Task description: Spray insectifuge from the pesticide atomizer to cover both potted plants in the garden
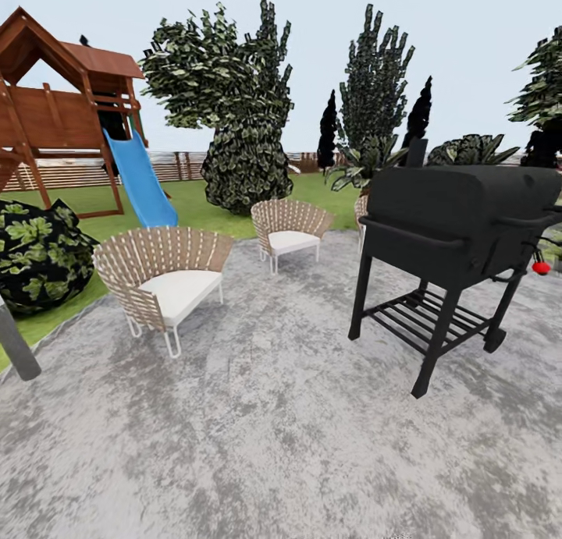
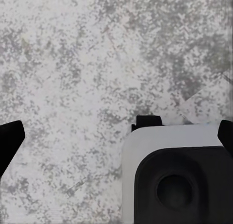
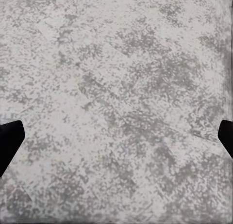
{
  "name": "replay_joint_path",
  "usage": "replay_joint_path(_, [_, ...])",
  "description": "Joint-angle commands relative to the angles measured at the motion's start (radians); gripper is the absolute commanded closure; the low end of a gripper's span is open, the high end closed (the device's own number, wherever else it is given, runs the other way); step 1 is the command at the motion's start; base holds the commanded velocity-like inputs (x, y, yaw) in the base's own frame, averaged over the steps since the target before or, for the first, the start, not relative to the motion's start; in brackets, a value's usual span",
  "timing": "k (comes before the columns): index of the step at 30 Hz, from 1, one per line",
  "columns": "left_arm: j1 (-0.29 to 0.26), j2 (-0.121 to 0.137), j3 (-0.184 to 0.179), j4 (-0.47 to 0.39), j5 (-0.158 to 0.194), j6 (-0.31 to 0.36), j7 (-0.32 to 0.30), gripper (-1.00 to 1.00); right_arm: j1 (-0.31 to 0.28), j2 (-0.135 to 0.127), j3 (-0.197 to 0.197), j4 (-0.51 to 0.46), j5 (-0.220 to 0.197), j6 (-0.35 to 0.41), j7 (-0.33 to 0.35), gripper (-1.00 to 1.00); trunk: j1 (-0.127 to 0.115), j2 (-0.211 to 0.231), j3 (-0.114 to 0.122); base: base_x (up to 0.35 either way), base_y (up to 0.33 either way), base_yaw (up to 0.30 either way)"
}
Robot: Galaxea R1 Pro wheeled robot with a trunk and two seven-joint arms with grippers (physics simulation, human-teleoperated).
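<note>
From where I stand, the robot faces a round grey paved patch [image 1: 257, 437] with two woven wicker chairs [image 1: 164, 278], a black barbecue grill [image 1: 457, 235] and a blue slide [image 1: 140, 176] beyond on the lawn. Both the left end effector [image 2: 116, 136] and right end effector [image 3: 116, 136] hang wide apart, empty, over paving. The red atomizer shows at the right, just past the grill, with part of a plant at the edge of view; best to turn slowly, scanning, and steer clear of the grill.
</note>
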Motion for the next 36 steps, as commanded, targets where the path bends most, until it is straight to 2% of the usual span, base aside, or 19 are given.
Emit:
replay_joint_path(1, [-0.002,0.000,0.000,0.004,0.001,-0.007,0.000,-1.00,-0.001,0.000,-0.001,0.001,0.000,-0.003,-0.001,-1.00,0.000,-0.001,-0.002,0.000,0.000,-0.267])
replay_joint_path(36, [-0.002,0.000,0.002,0.003,0.003,-0.011,0.007,-1.00,-0.001,0.000,-0.001,0.002,0.001,-0.003,-0.001,-1.00,0.000,-0.001,-0.036,0.000,0.000,-0.250])
